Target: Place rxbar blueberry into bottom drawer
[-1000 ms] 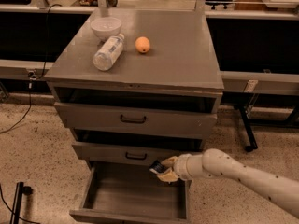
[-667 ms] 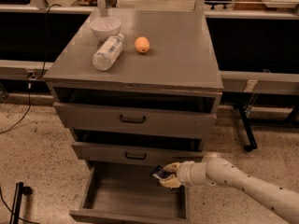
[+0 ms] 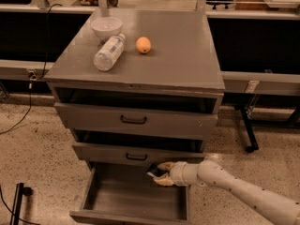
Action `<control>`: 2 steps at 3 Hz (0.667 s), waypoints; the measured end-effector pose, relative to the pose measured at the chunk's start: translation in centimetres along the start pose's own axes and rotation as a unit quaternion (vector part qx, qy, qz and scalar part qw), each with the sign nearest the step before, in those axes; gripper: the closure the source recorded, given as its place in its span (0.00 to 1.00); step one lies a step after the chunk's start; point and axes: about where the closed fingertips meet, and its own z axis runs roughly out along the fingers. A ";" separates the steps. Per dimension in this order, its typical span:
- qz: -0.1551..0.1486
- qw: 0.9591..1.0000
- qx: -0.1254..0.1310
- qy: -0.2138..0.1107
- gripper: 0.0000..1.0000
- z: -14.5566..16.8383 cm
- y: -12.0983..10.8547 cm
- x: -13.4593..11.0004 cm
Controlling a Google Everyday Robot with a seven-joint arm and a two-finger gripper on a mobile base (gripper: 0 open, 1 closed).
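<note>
The bottom drawer point(image 3: 126, 198) is pulled open, showing a plain grey floor. My gripper point(image 3: 158, 174) reaches in from the right and hovers over the drawer's back right part, just below the middle drawer's front. Its pale fingers point(image 3: 165, 166) are closed on a small dark flat item with a pale edge, the rxbar blueberry point(image 3: 154, 174). The bar sticks out past the fingertips. My white arm point(image 3: 234, 189) runs off to the lower right.
On the cabinet top point(image 3: 187, 55) are a white bowl point(image 3: 106, 27), a clear water bottle point(image 3: 109, 53) lying on its side and an orange point(image 3: 143, 45). The top drawer point(image 3: 133, 120) and middle drawer point(image 3: 136, 156) stick out slightly. A table leg point(image 3: 246, 128) stands on the right.
My gripper has moved slightly down and to the left with the bar, further over the open bottom drawer. The items on the cabinet top have not moved.
</note>
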 end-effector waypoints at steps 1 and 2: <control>-0.015 1.000 -0.006 -0.022 1.00 4.2 0.0 3.7; -0.021 0.998 -0.040 -0.047 1.00 7.0 1.2 6.6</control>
